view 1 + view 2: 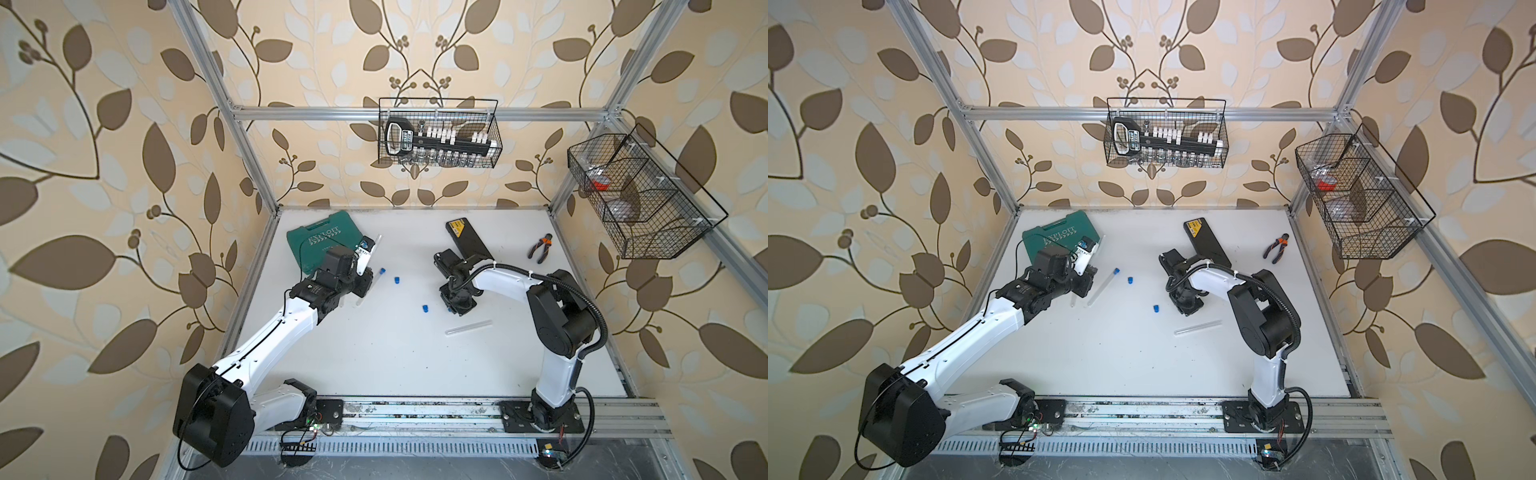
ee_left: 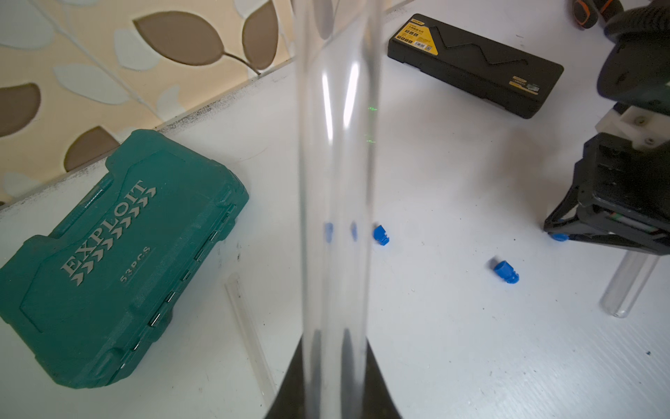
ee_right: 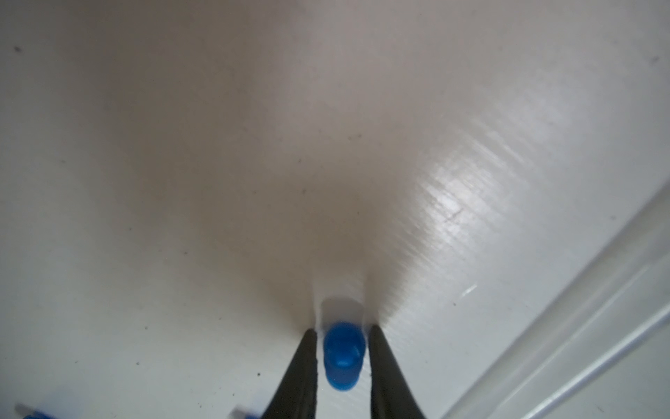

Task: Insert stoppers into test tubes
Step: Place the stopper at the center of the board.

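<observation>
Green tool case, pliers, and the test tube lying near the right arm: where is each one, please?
green tool case [image 1: 316,245]: in a top view, on its lid.
pliers [image 1: 542,246]: in a top view, at the pivot.
lying test tube [image 1: 468,327]: in a top view, middle of its clear body.

Right of the tool case [image 1: 320,241] lies a flat case [image 1: 469,239], pliers [image 1: 540,248] farther right; before it, rightward (all on the table [image 1: 374,365]), a stopper [image 1: 397,279], a second stopper [image 1: 425,308], a test tube [image 1: 468,327].

Left arm [image 1: 282,328]: extended forward, forearm angled inward.
Left gripper [image 2: 335,342]: jaws closed on tube [image 2: 337,163].
Right arm [image 1: 498,279]: elbow high, wrist bent downward.
Right gripper [image 3: 342,330]: jaws slightly parted, pointing down.
</observation>
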`<state>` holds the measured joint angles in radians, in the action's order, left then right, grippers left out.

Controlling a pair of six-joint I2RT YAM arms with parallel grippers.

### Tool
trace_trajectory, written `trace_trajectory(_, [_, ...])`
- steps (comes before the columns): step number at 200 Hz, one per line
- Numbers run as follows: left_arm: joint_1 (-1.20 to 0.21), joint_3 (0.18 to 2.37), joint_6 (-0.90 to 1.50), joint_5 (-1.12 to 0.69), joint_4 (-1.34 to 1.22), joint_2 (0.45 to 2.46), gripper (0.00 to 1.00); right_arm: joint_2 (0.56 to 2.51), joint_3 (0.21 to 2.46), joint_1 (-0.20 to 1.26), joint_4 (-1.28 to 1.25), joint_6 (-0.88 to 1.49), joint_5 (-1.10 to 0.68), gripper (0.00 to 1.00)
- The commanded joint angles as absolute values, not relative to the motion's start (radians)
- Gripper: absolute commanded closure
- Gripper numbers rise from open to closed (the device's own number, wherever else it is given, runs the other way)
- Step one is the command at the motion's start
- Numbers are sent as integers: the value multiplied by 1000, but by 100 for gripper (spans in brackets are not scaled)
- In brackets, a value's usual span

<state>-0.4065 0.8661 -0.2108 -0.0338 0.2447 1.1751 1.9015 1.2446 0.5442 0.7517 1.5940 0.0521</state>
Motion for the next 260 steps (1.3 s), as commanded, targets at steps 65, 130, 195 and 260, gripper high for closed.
trace_trajectory(65, [-414,882,-224,-28,236,1155,100,1845,1292,551,788,1692,56,58])
trace_trajectory(130, [-414,870,-229,-33,216,1157,100,1598,1322,491,823,1324,208,52])
trace_trajectory(195, [-414,858,-233,-75,201,1160,100,1478,1162,355,339,-123,-125,52])
trace_trajectory(260, [-414,847,-253,-109,189,1173,100,1533,1063,399,586,-1042,-306,51])
